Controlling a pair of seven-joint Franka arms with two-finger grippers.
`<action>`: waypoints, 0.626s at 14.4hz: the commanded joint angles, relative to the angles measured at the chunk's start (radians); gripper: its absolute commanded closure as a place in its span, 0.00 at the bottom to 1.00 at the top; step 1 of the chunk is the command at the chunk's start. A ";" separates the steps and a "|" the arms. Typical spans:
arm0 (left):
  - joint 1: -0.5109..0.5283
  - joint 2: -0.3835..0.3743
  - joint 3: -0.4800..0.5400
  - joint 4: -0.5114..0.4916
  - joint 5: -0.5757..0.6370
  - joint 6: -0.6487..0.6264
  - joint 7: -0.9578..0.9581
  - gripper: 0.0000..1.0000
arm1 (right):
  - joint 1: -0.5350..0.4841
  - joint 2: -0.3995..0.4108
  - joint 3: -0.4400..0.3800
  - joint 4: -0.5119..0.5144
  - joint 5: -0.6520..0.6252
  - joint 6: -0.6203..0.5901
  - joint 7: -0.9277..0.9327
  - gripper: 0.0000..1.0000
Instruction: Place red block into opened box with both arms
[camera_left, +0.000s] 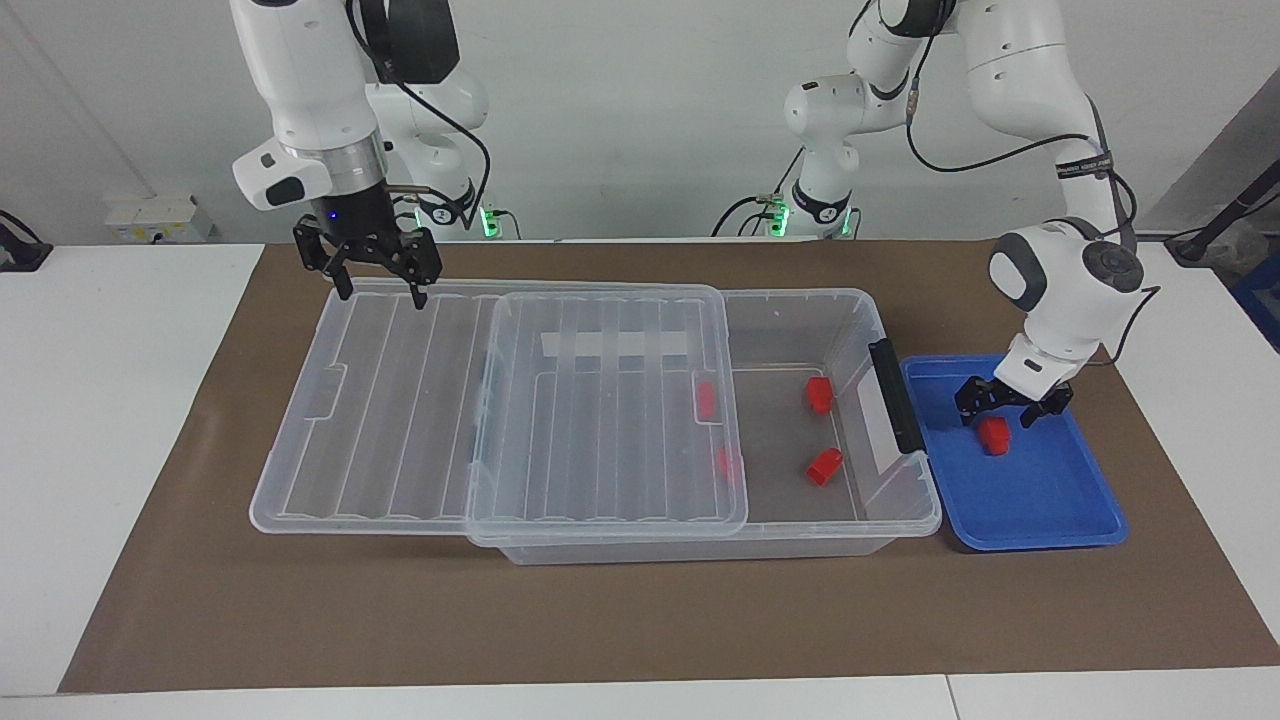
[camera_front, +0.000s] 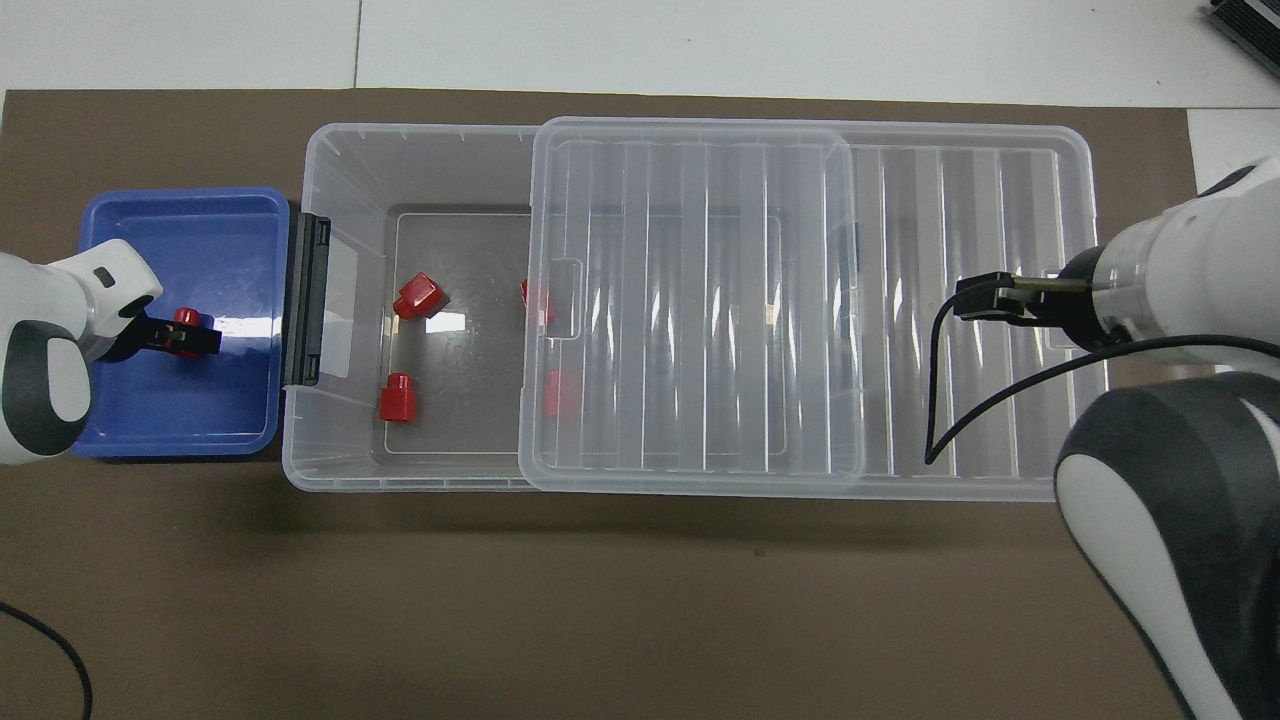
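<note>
The brown mat (camera_left: 200, 600) covers the table beneath both grippers. The box (camera_left: 905, 520) lies lengthwise between the two grippers, its clear lid (camera_left: 600, 400) slid toward the right arm's end so that the section nearest the left gripper stands uncovered; a black handle clip (camera_left: 895, 395) sits on the box end just beside the left gripper. The blue tray (camera_left: 1060, 510) lies directly under the left gripper, touching the clip end of the box. The left gripper (camera_left: 998, 412) hangs low over the tray with its fingers spread, one on each side of the red block (camera_left: 994, 436), which rests on the tray floor ungrasped. The facing view shows the block just below the fingertips; the overhead view hides most of that block (camera_front: 186, 318) under the left gripper (camera_front: 190, 340), so contact cannot be read there. The right gripper (camera_left: 372, 282) is raised over the lid's edge at the right arm's end, fingers spread and holding nothing; the facing view shows clear air beneath it, while the overhead view merely places the right gripper (camera_front: 975, 300) over the ribbed lid. Two more red blocks (camera_left: 820, 395) lie in the uncovered section of the box. Two further red shapes (camera_left: 706, 398) show dimly through the lid's edge.
</note>
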 joint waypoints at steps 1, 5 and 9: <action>0.012 0.002 -0.002 -0.019 0.008 0.040 0.015 0.01 | -0.015 0.043 0.003 0.092 0.025 -0.070 0.018 0.03; 0.012 0.011 -0.002 -0.020 0.008 0.055 0.017 0.06 | -0.023 0.006 -0.003 0.028 0.027 -0.098 0.014 0.01; 0.012 0.012 -0.002 -0.026 0.008 0.062 0.019 0.08 | -0.038 -0.014 -0.006 -0.012 0.030 -0.107 -0.008 0.01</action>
